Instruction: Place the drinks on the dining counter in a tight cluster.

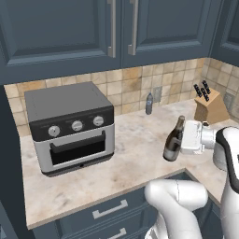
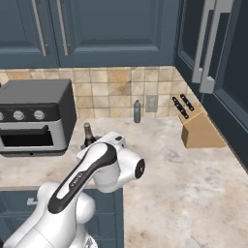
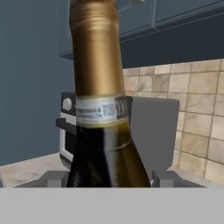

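One dark, gold-necked wine bottle [image 1: 173, 141]

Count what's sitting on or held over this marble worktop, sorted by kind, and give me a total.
Bottles: 2, a wine bottle and a small grey-blue bottle
Toaster ovens: 1
Knife blocks: 1
Total: 4

Kitchen: marble worktop [image 1: 135, 144], tiled backsplash [image 1: 130, 84], toaster oven [image 1: 70, 128], knife block [image 1: 210, 107], dark blue wall cabinets [image 1: 60, 32].

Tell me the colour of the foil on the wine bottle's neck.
Gold, over dark glass; the wine bottle shows it best in the hand view.
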